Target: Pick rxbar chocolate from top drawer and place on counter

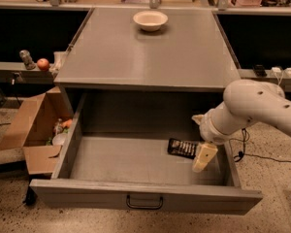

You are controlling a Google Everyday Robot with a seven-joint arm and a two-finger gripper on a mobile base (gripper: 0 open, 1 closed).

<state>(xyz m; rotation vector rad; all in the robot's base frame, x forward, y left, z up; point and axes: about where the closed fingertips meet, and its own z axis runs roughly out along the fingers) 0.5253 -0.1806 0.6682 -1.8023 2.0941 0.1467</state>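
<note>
The rxbar chocolate (182, 148), a flat black bar with white lettering, lies on the floor of the open top drawer (111, 161) at the right side. My gripper (203, 158) hangs inside the drawer at the end of the white arm, just right of the bar and touching or nearly touching its right end. The bar's right edge is hidden behind the gripper. The grey counter (145, 52) sits above the drawer.
A cream bowl (150, 19) stands at the back of the counter. An open cardboard box (34, 130) with items sits on the floor to the left. A shelf at the left holds an apple (42, 63). Cluttered workbenches run along the back. The drawer handle (144, 202) faces me.
</note>
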